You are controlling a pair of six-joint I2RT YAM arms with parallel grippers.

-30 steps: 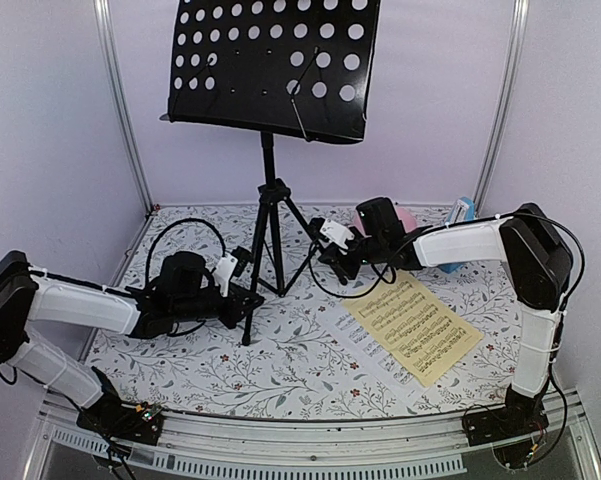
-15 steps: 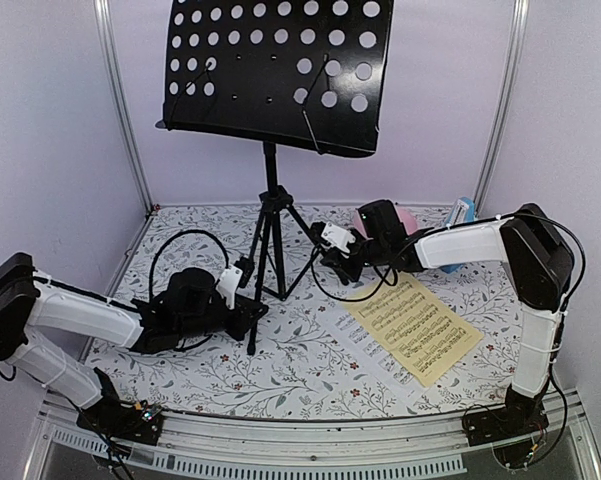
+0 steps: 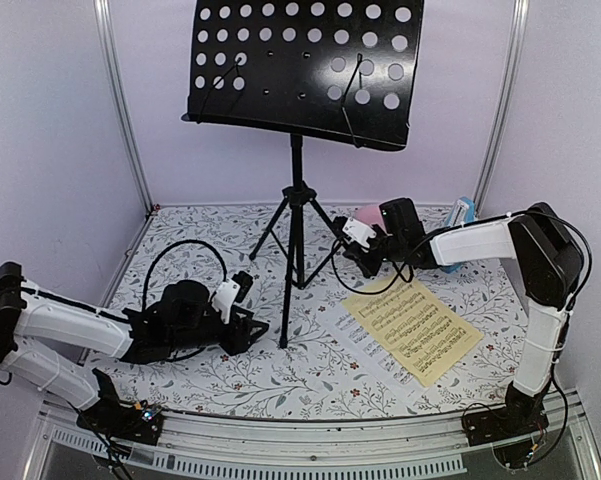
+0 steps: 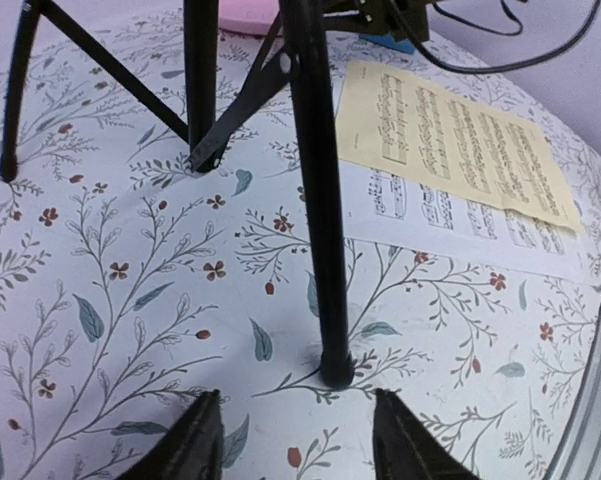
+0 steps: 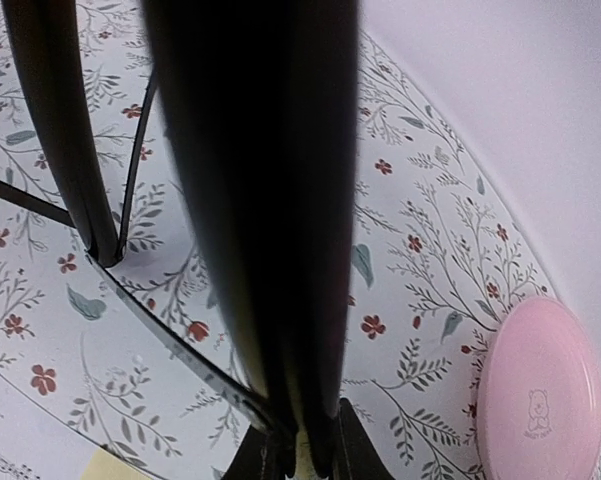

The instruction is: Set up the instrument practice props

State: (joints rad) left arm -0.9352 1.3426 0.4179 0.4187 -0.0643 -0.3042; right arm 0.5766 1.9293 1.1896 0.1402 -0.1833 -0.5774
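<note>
The left hand point(image 4: 292, 405) is nearest. It lies low over the tabletop point(image 3: 310, 395), which has a cloth with little flowers and leaves on it. Its two black fingers point(image 4: 202, 440) are partly apart and hold nothing. Just past the gap between them is one foot of the black metal music stand on three legs point(image 3: 296, 185). That foot sits on the cloth and does not touch the fingers.

A bit to the right, two pages of printed music lie flat. The pale-yellow sheet point(image 3: 420, 325) is on top. The white sheet point(image 4: 450, 225) is under it and peeks out along the side that faces the stand's foot.

Farther back, the right hand point(image 5: 298, 455) reaches in low from the right. It is closed tight on another leg of the stand, partway up that leg. I cannot tell if that leg's foot touches the cloth.

Just behind this hand, a round pink plate point(image 5: 545, 400) lies flat. A small blue pyramid-shaped metronome point(image 3: 463, 213) stands by the back wall, behind the right arm.

The stand is in the middle of the tabletop. Its third leg is at the back left. Its pole goes straight up to a wide black tray full of round holes.
</note>
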